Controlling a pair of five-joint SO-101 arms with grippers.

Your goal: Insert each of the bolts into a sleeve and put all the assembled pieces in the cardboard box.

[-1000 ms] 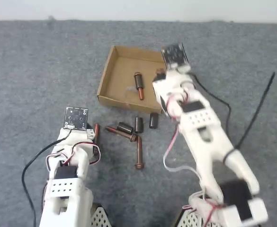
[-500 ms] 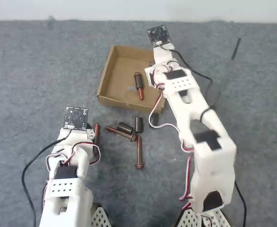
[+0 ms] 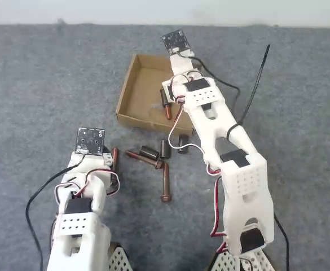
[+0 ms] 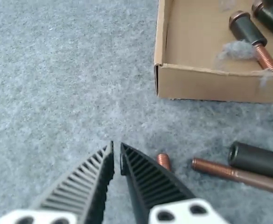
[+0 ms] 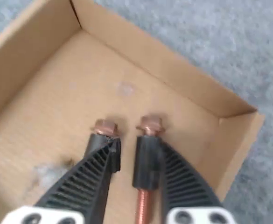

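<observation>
High view first: the cardboard box (image 3: pixel 145 84) sits open at the far middle of the grey surface (image 3: pixel 52 84). The right arm (image 3: pixel 210 113) stretches over its near right corner, wrist down between the walls. One assembled piece (image 3: pixel 165 101) lies on the box floor, just beside that wrist. Since a second ago that arm has swung in from the box's right rim to over the floor. The left arm (image 3: pixel 80 209) hasn't budged, and the loose parts lie where they were. In front of the box are three dark sleeves (image 3: pixel 165 148) and two copper bolts (image 3: pixel 165 180) close by them, with a third bolt (image 3: pixel 115 158) right beside the left arm's wrist. A pale wall (image 3: pixel 153 11) runs along the far edge. Over to the left wrist view: the left gripper (image 4: pixel 116 151) hangs low over the surface, fingers clenched almost tip to tip on nothing, the third bolt's end (image 4: pixel 163 161) just beside them. Ahead stands the box corner, with the assembled piece (image 4: pixel 248 35) inside and a second assembled piece (image 4: pixel 271 11) cut off by the view's edge. Right wrist view now: the right gripper (image 5: pixel 136 142) hovers over the box floor, fingers released and spread either side of the second assembled piece (image 5: pixel 145 158). Its sleeve is against one finger with a clear gap to the other, and its copper head points at the far wall of the box. The first piece's head (image 5: pixel 105 126) peeks out past the other finger.
</observation>
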